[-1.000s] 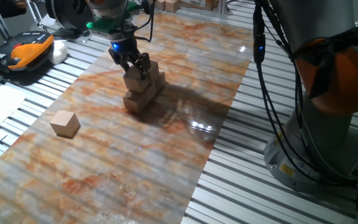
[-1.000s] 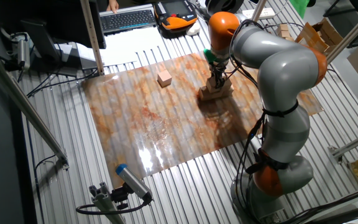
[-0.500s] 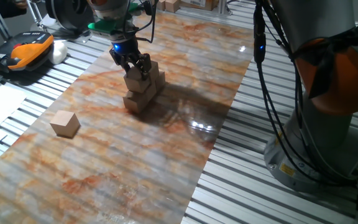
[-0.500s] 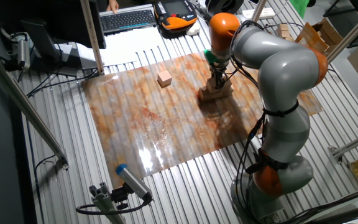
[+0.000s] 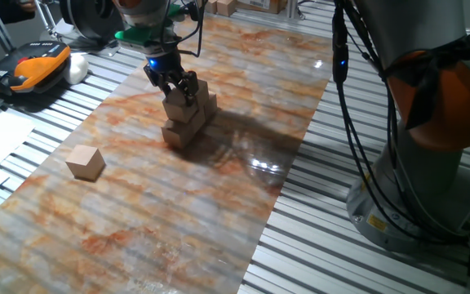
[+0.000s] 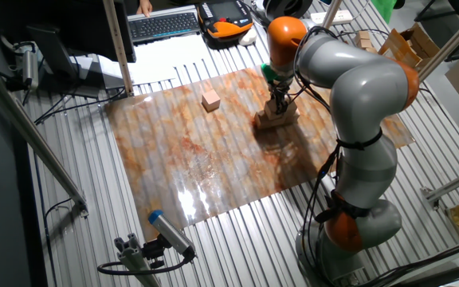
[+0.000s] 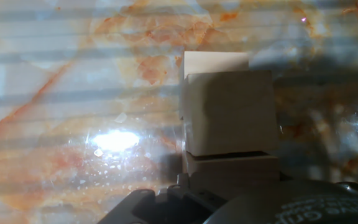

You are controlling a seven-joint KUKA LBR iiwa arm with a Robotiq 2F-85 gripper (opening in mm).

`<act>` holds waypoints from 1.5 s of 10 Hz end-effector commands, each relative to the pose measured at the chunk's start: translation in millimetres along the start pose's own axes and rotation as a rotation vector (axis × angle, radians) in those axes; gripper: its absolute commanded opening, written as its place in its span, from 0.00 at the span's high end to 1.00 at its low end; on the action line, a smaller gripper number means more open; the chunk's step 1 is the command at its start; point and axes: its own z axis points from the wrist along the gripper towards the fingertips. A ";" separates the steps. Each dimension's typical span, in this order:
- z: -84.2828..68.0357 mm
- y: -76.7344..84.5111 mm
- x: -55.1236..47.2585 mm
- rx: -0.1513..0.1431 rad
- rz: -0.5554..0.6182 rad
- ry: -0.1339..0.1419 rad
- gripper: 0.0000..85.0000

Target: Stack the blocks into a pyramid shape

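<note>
A stepped pile of tan wooden blocks (image 5: 188, 118) stands on the marbled mat, also seen in the other fixed view as the pile (image 6: 276, 119). My gripper (image 5: 175, 88) sits on the pile's upper layer, its dark fingers (image 5: 188, 85) pressed on either side of an upper block (image 5: 175, 104). The hand view looks straight down on that upper block (image 7: 229, 112), with a lower block (image 7: 232, 167) under it and a brightly lit block (image 7: 216, 61) behind. A single loose block (image 5: 85, 162) lies apart to the left, the same loose block (image 6: 210, 100) showing in the other fixed view.
The marbled mat (image 5: 137, 220) lies on a slatted metal table. An orange and black device (image 5: 35, 67) and a keyboard (image 6: 164, 24) sit beyond the mat's edge. The arm's grey base (image 5: 431, 163) and its cables rise at the right.
</note>
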 end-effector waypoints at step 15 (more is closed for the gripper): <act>3.4 0.6 1.7 -0.014 0.016 0.020 0.40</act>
